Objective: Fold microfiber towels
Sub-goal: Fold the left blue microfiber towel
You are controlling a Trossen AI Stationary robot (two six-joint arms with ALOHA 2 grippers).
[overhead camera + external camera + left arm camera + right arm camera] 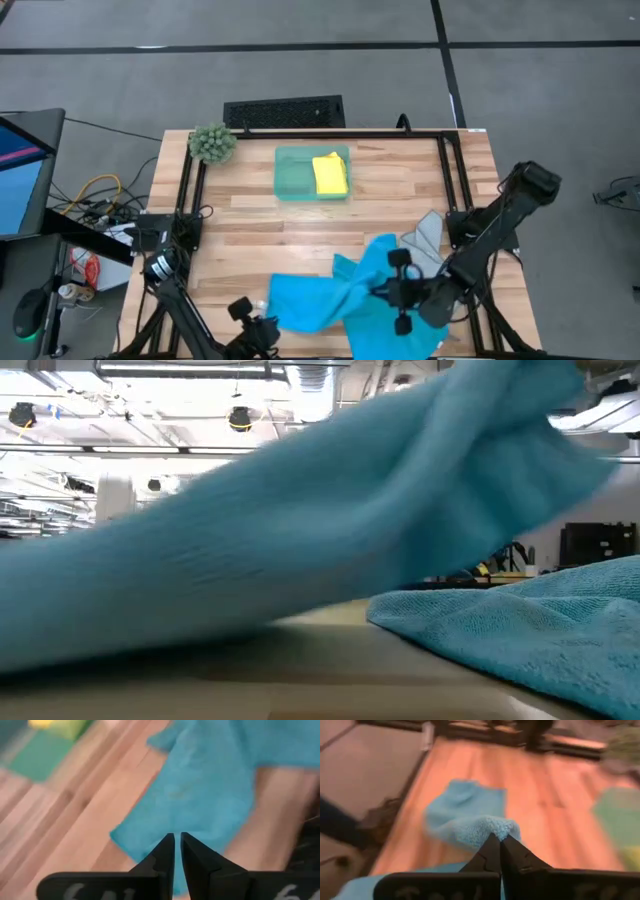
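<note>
A bright blue towel [320, 298] is held above the near middle of the table. In the low view [300, 530] it slopes up toward my right gripper. More blue cloth [540, 620] lies flat by the near right edge. My right gripper [398, 290] is shut on a raised bunch of the blue towel. My left gripper [266, 322] is at the towel's left edge, its fingers nearly together on it. A yellow towel [330, 175] lies in the teal tray [292, 175]. A light grey towel [426, 235] lies on the table at the right. My left gripper [177, 840] has its fingers closed on the blue towel's left edge [150, 832], near a corner, coming at a downward slant from the table's near left. The fingers hide the place of contact. The cloth spreads out beyond the tips. My right gripper [499, 839] pinches a bunched fold of the blue towel [487, 827] at its fingertips, several layers by the look. The fold is lifted off the table. The rest of the towel [462, 805] runs through the air to my left gripper.
A fuzzy green plant ball [212, 143] sits at the far left corner. A dark frame rail [320, 133] runs along the table's far edge and sides. Bare wood [250, 230] lies between the tray and the blue towel.
</note>
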